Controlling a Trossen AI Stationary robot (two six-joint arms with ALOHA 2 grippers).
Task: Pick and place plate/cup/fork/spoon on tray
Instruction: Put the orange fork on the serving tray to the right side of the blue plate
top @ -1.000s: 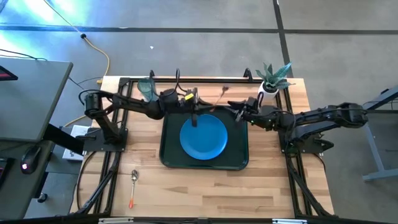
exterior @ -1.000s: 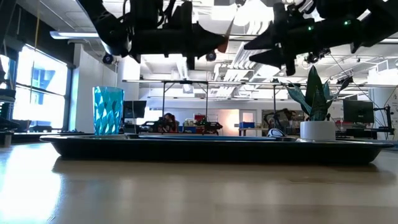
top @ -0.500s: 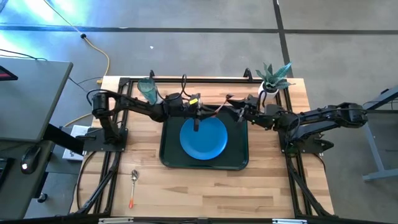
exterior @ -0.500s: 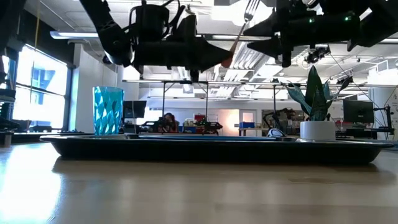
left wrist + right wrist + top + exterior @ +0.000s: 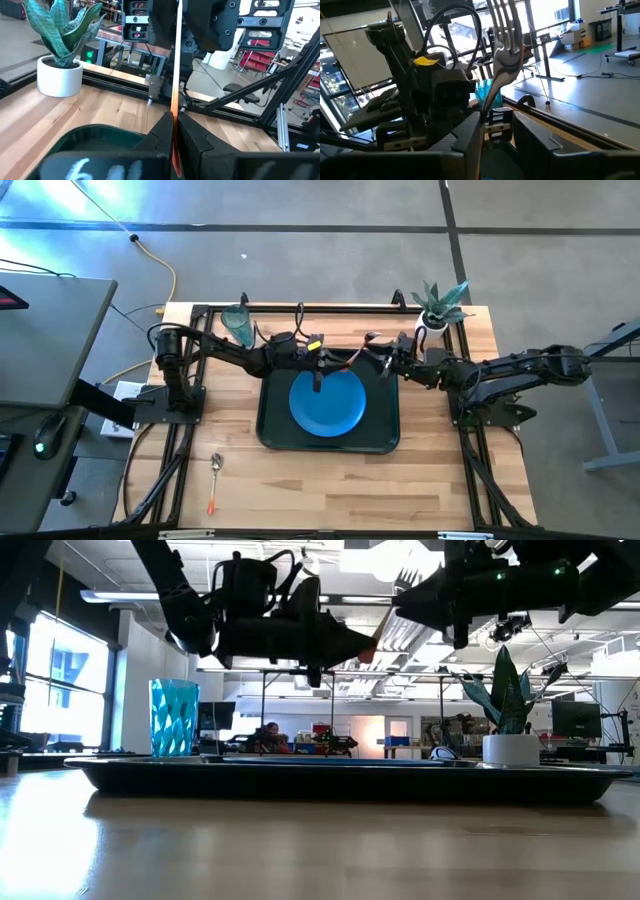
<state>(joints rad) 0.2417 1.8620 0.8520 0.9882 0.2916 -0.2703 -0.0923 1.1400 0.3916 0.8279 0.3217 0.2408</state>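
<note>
I see the left gripper (image 5: 322, 360) has come down lower over the tray's (image 5: 272, 423) far rim, closed on the fork's (image 5: 351, 357) orange handle. The right gripper (image 5: 385, 356) has its jaws apart around the tined end, above the tray.

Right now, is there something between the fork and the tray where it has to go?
Nothing visible blocks it. The fork is in the air over the tray's far edge, with the left gripper shut on its handle and the right gripper at its tined end. The plate fills the tray's middle; the strips beside it are bare.
</note>
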